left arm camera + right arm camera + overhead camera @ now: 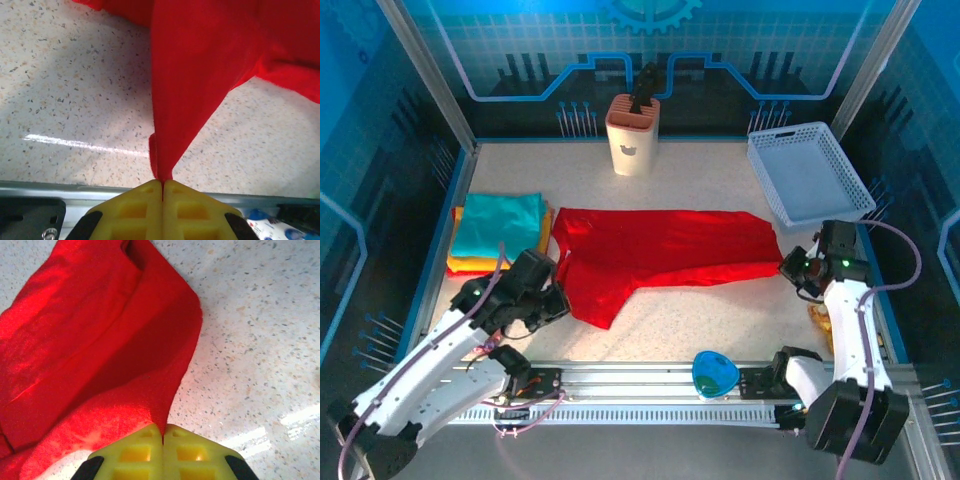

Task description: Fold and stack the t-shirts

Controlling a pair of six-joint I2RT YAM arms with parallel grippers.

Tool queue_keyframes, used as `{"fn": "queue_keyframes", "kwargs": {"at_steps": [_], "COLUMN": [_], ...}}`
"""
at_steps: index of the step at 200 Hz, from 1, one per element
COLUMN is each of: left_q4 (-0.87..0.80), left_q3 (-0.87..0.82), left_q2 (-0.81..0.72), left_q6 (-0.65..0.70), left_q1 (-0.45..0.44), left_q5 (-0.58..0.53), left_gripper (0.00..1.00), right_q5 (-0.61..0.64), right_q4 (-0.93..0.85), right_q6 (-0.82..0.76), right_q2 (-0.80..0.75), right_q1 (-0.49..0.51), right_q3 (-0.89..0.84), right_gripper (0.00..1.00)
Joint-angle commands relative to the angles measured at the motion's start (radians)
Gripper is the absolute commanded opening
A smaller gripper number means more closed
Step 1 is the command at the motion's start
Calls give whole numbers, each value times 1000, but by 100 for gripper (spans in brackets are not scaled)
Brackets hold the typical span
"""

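Stretching sideways across the worktop (720, 310), the red shirt (660, 250) is clamped at both ends: right jaws nearest the basket (810, 180), left jaws farthest from it

No writing is legible; the dark mark on the beige block (632, 150) is too small.

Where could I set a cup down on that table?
Bare tabletop lies between the white holder and the basket, behind the red shirt, and between the shirt's near edge and the metal rail. The left side, by the folded stack, is crowded.
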Motion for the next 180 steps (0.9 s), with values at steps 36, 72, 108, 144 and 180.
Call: {"fn": "queue_keyframes", "kwargs": {"at_steps": [36, 72, 108, 144, 180], "left_q4": [-191, -215, -150, -88, 36], "left_q3": [166, 226, 230, 271, 289], "left_q2": [-102, -135, -89, -59, 76], "left_q6": [-50, -55, -35, 6, 106], "left_q1": [-9, -9, -8, 3, 122], "left_q5": [13, -17, -33, -154, -69], "left_gripper": [0, 0, 0, 0, 0], "right_q5": [-36, -4, 13, -16, -28], "right_q4": [-138, -184, -177, -115, -11], "right_q6": [21, 37, 39, 31, 12], "right_q2": [-107, -164, -101, 9, 154], "right_q1": [-77, -85, -86, -112, -115], "right_q3": [-11, -17, -27, -43, -48], "right_gripper": [0, 0, 0, 0, 0]}}
